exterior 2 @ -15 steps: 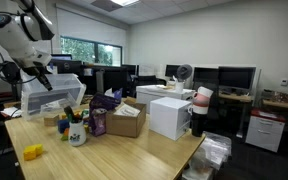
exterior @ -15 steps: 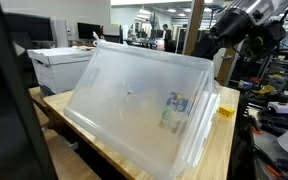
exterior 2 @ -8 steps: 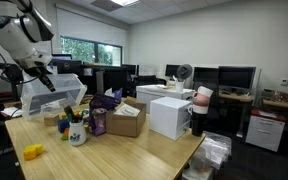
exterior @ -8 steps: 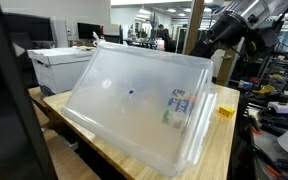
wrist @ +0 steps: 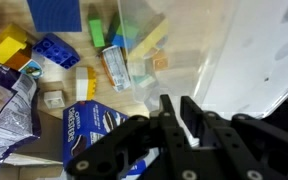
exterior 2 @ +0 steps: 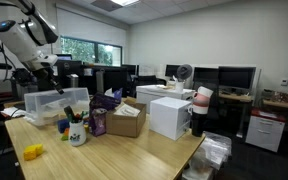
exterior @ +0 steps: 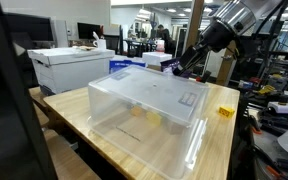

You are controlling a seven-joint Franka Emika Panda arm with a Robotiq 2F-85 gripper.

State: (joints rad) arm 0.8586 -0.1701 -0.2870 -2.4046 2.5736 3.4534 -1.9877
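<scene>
A large clear plastic bin (exterior: 149,105) lies flat on the wooden table (exterior: 104,150), with several coloured blocks showing through its wall. It also shows in an exterior view (exterior 2: 54,105) and in the wrist view (wrist: 254,50). My gripper (exterior: 189,68) is at the bin's far edge, well above the table, also seen in an exterior view (exterior 2: 46,72). In the wrist view the fingers (wrist: 179,115) are nearly shut with a thin white piece of the bin's rim between them. Loose blocks lie beyond, among them a blue one (wrist: 56,50) and a yellow one (wrist: 9,45).
A yellow toy (exterior: 225,112) lies near the table's edge. A white box (exterior 2: 169,115), a cardboard box (exterior 2: 124,120) and a mug of pens (exterior 2: 77,132) stand on the table. A blue carton (wrist: 89,130) and a purple bag (wrist: 4,110) lie near the gripper.
The bin was tilted steeply up on one edge; it has now swung down to lie flat on the table. My gripper came down with its far edge.
</scene>
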